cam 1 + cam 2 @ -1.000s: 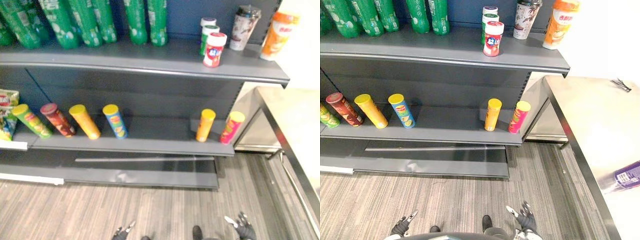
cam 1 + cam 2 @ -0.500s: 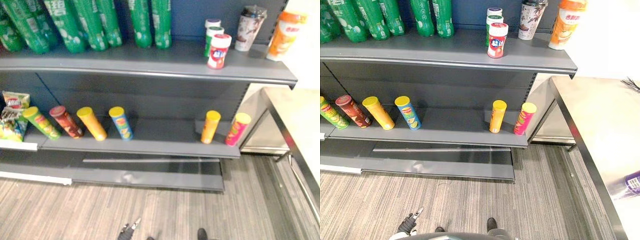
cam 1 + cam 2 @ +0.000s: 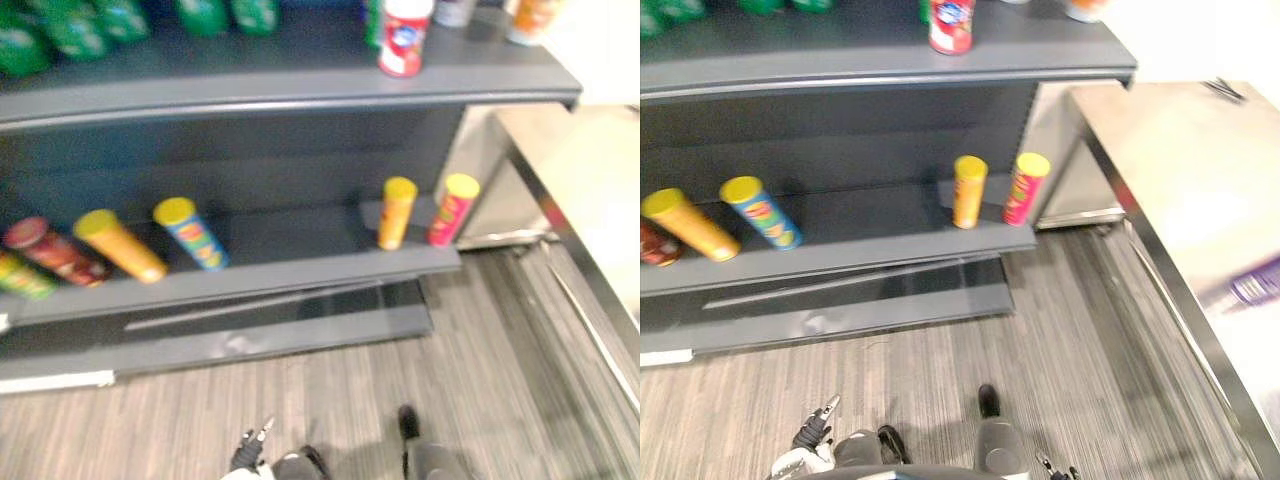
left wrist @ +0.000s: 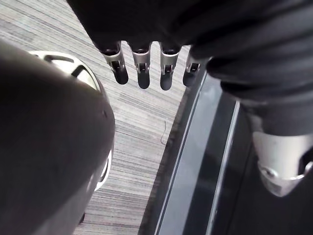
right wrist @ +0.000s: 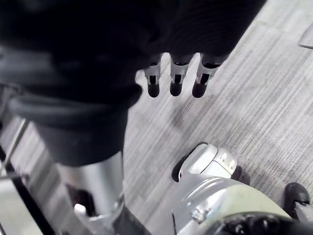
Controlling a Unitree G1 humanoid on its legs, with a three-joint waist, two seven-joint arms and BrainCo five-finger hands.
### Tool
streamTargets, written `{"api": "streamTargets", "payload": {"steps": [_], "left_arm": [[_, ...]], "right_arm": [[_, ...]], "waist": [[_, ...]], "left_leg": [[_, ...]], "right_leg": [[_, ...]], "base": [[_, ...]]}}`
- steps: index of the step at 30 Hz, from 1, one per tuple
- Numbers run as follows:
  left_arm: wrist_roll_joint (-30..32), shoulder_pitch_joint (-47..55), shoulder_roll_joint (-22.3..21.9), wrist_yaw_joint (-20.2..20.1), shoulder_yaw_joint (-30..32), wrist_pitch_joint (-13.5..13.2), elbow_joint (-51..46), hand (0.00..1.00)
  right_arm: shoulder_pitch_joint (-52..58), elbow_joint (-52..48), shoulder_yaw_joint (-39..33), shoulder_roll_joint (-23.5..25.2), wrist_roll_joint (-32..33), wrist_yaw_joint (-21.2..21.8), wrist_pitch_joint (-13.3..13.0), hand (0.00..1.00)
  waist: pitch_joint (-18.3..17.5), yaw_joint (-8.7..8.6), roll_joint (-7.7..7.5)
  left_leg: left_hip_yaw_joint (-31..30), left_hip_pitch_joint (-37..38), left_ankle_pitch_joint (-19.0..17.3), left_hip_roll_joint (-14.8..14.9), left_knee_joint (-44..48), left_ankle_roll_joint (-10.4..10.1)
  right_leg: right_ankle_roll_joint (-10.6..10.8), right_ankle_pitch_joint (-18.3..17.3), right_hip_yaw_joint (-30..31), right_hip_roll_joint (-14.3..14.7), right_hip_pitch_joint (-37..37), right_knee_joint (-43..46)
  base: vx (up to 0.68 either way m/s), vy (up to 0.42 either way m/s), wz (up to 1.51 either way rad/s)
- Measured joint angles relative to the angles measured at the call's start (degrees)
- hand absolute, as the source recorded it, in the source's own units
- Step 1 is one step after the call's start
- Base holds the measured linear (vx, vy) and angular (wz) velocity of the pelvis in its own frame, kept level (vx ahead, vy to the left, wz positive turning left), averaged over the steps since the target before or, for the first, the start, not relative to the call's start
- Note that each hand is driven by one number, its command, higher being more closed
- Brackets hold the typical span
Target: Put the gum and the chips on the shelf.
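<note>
Both arms hang low. The left hand (image 4: 141, 63) points straight, fully spread fingers down at the striped floor (image 3: 480, 380) beside the shelf base. The right hand (image 5: 177, 78) hangs the same way, fingers relaxed and apart. The gum jar (image 3: 403, 40) stands on the top shelf (image 3: 250, 80). An orange chips can (image 3: 396, 212) and a pink chips can (image 3: 452, 208) stand side by side on the lower shelf (image 3: 300, 265).

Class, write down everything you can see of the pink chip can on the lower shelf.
The pink chip can is a slim tube with a yellow lid. It stands upright at the right end of the lower shelf, near its front edge, beside an orange can, a gap between them. Nothing else touches it.
</note>
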Motion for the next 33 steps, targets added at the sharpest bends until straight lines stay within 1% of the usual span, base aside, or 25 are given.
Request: {"api": "streamTargets", "payload": {"steps": [1,2,3,4,5,6,7,9,10,11,12,15,19,20,22,24,25,26,27,28,29,30,31,32,33], "left_arm": [[0.0,0.0,0.1,0.0,0.1,0.0,-0.1,0.00],[0.0,0.0,0.3,0.0,0.1,0.0,-0.2,0.00],[0.0,0.1,0.2,-0.2,-0.5,0.1,-0.2,0.00],[0.0,-0.2,0.4,-0.3,-1.5,0.1,-0.2,0.00],[0.0,-0.7,0.7,-0.6,-2.9,0.0,-0.9,0.00],[0.0,-0.7,0.9,-0.6,-3.7,0.0,-1.3,0.00],[0.0,-1.3,1.2,-0.7,-4.1,0.0,-1.3,0.00],[0.1,-1.2,0.5,-0.9,-4.2,0.0,-1.1,0.00],[0.2,-1.2,-0.5,-1.1,-4.6,0.0,-0.1,0.00],[0.2,-1.2,-0.8,-1.2,-4.7,0.0,0.1,0.00],[0.2,-1.2,-1.1,-1.3,-4.8,0.0,0.1,0.00],[0.4,-1.5,-1.5,-2.1,-6.2,0.3,0.7,0.00],[0.4,-1.5,-1.2,-2.1,-6.1,0.8,1.0,0.00],[0.4,-1.2,-1.1,-2.1,-6.0,0.8,1.2,0.00],[0.5,-1.3,-1.0,-2.1,-5.8,0.9,2.1,0.00],[0.5,-1.3,-0.9,-2.1,-5.8,1.2,2.2,0.00],[0.5,-1.3,-0.9,-2.1,-5.7,1.2,2.2,0.00],[0.4,-1.2,-0.9,-2.1,-5.7,1.2,2.2,0.00],[0.1,-1.1,-0.9,-2.1,-5.7,1.2,2.0,0.00],[-0.1,-1.1,-0.9,-2.1,-5.7,1.2,1.8,0.00],[-0.5,-0.6,-0.9,-2.0,-5.7,1.2,1.2,0.00],[-0.6,-0.5,-0.6,-2.0,-5.7,1.1,0.7,0.00],[-0.6,-0.3,-0.6,-1.7,-5.9,0.7,-0.2,0.00],[-0.7,0.0,-0.8,-1.5,-6.4,0.6,-1.3,0.00],[-0.7,0.1,-0.9,-1.4,-6.6,0.3,-1.5,0.00]], "right_arm": [[0.1,0.1,0.1,0.0,0.0,-0.2,0.0,0.00],[0.5,0.2,0.2,0.3,0.0,-0.5,0.0,0.00],[0.7,0.6,0.9,0.3,0.0,-0.7,-0.1,0.00],[0.7,0.8,1.3,0.3,0.0,-0.7,0.0,0.00],[0.5,1.4,1.9,0.0,-0.1,-0.8,0.0,0.00],[0.4,1.7,2.3,-0.2,-0.1,-0.8,0.0,0.00],[-0.6,2.9,2.6,-0.9,-0.1,-0.9,0.1,0.00],[-2.2,3.7,3.7,-2.8,-0.1,-0.9,0.1,0.00],[-2.7,4.9,5.0,-4.5,-0.7,-0.9,0.2,0.00],[-3.1,5.1,5.2,-4.8,-0.7,-1.0,0.2,0.00],[-3.4,5.1,5.5,-5.0,-0.7,-1.0,0.2,0.00],[-5.3,5.1,5.6,-4.8,-0.7,-0.9,0.2,0.00],[-5.1,5.4,5.5,-4.8,-0.6,-1.0,0.2,0.00],[-5.1,5.4,5.5,-4.7,-0.6,-1.0,0.2,0.00],[-5.1,5.9,4.9,-4.6,-0.6,-1.0,0.2,0.00],[-5.0,7.3,4.4,-4.6,-0.5,-1.1,0.2,0.00],[-5.0,7.3,4.3,-4.6,-0.5,-1.1,0.2,0.00],[-5.0,7.3,4.3,-4.7,-0.5,-1.0,0.1,0.00],[-5.0,7.3,4.4,-4.9,-0.4,-1.1,0.1,0.00],[-5.0,7.3,4.4,-4.8,-0.3,-1.1,0.0,0.00],[-5.0,7.3,4.6,-4.7,0.0,-1.2,-0.2,0.00],[-4.9,7.3,4.8,-4.8,0.1,-1.3,-0.4,0.00],[-5.1,7.2,5.3,-4.9,0.6,-1.7,-0.6,0.00],[-5.3,7.4,5.3,-5.5,1.3,-2.3,-0.6,0.00],[-5.1,7.4,5.3,-5.8,1.9,-2.3,-0.7,0.00]], "waist": [[0.0,-0.16,0.15],[-0.1,0.52,-0.39],[-0.3,0.85,-0.78],[-0.3,0.79,-0.84],[-0.3,0.57,-1.08],[-0.4,0.55,-1.38],[-0.4,0.85,-1.77],[0.3,0.28,0.00],[-0.1,-0.20,0.88],[-0.7,-0.37,1.94],[-0.7,-0.51,1.81],[-0.4,-0.85,1.65],[-0.2,-1.24,1.29],[-0.2,-2.11,1.28],[-0.1,-2.41,1.34],[-0.2,-2.48,1.08],[-0.2,-2.49,1.09],[-0.1,-2.50,1.25],[-0.2,-2.53,1.46],[-0.2,-2.46,1.41],[-0.1,-2.31,1.29],[0.0,-2.26,1.09],[0.2,-2.24,0.71],[0.4,-2.21,0.64],[0.3,-2.06,0.67]], "left_leg": [[1.9,1.0,0.2,1.1,-0.2,-0.5],[6.4,3.7,0.9,2.2,-1.3,-1.4],[10.2,5.9,1.4,2.6,-2.6,-2.1],[11.8,6.7,1.7,2.4,-3.3,-2.2],[14.9,7.9,2.5,1.6,-4.7,-2.5],[16.4,8.5,2.8,1.0,-5.2,-2.9],[19.5,9.9,3.4,0.4,-6.1,-3.7],[23.7,13.0,5.0,0.3,-8.0,-4.4],[24.6,13.7,5.3,1.1,-8.4,-4.5],[25.2,14.1,5.4,1.3,-8.5,-4.8],[25.8,14.4,5.6,1.4,-8.6,-5.1],[26.8,15.4,7.0,0.8,-10.0,-6.6],[26.6,15.7,7.0,1.3,-8.5,-6.6],[26.6,15.8,7.0,1.5,-8.1,-6.6],[27.0,16.8,7.0,1.8,-7.4,-6.6],[28.2,18.1,7.0,3.3,-4.2,-6.6],[28.5,18.3,7.0,4.2,-2.7,-6.6],[28.6,18.5,7.0,6.7,1.4,-6.5],[27.9,18.4,8.0,10.1,6.6,-4.9],[26.9,18.3,9.1,11.5,9.0,-3.2],[22.0,16.8,12.3,13.7,13.4,1.8],[17.5,15.2,13.2,14.3,15.6,3.4],[6.9,11.1,9.8,11.9,17.7,0.6],[-1.3,8.3,6.8,7.6,17.3,-1.5],[-3.5,7.6,5.8,5.8,16.7,-1.8]], "right_leg": [[-0.6,0.2,-3.9,-0.5,0.2,1.4],[-1.6,1.0,-8.6,-1.4,0.7,3.7],[-1.5,1.4,-10.3,-2.1,1.9,4.9],[-1.3,1.6,-10.9,-2.4,2.7,5.1],[-1.4,2.2,-12.2,-3.1,4.4,5.2],[-2.1,4.9,-13.3,-3.5,5.4,5.0],[-1.4,4.8,-14.9,-3.3,6.3,1.7],[-1.5,4.9,-18.6,-2.5,6.3,1.0],[-1.5,4.8,-22.2,-1.3,6.3,0.7],[-1.5,4.8,-23.7,-0.9,6.3,0.4],[-1.6,4.7,-24.6,-0.6,6.3,-0.1],[-2.5,3.8,-24.1,0.3,6.1,-1.3],[-2.5,0.6,-23.9,-0.6,5.1,3.0],[-2.5,-0.6,-23.8,-1.0,4.6,4.7],[-2.7,-2.6,-22.9,-1.6,4.0,7.9],[-2.9,-6.5,-21.6,-2.3,2.8,12.6],[-3.1,-7.3,-21.1,-2.2,2.5,13.5],[-3.6,-8.8,-20.2,-1.5,2.2,14.8],[-4.3,-9.6,-19.1,0.0,2.4,15.2],[-4.7,-9.9,-18.3,0.7,2.8,15.0],[-5.7,-10.4,-16.3,2.0,3.9,14.1],[-6.1,-10.7,-15.2,2.6,4.6,13.4],[-6.6,-10.9,-13.3,3.0,5.4,12.4],[-6.8,-10.7,-11.1,3.2,6.6,11.2],[-6.8,-10.7,-9.8,3.4,7.3,10.7]], "base": [[0.10,0.177,-1.74],[0.16,0.146,-1.77],[0.15,0.115,-1.71],[0.13,0.023,-1.41],[0.10,-0.026,-0.93],[0.13,-0.076,-1.23],[0.09,-0.135,-1.25],[0.04,-0.177,-1.16],[0.00,-0.166,-0.71],[0.00,-0.170,-0.51],[-0.02,-0.104,-0.39],[-0.06,-0.056,-0.27],[-0.08,0.008,0.02],[-0.06,0.001,-0.09],[-0.05,-0.031,-0.18],[-0.01,-0.090,-0.28],[0.02,-0.120,-0.38],[0.03,-0.142,-0.49],[0.04,-0.152,-0.55],[0.07,-0.165,-0.70],[0.07,-0.136,-0.65],[0.12,-0.173,-0.82],[0.12,-0.141,-0.86],[0.11,-0.107,-0.89],[0.15,-0.059,-0.97]]}}
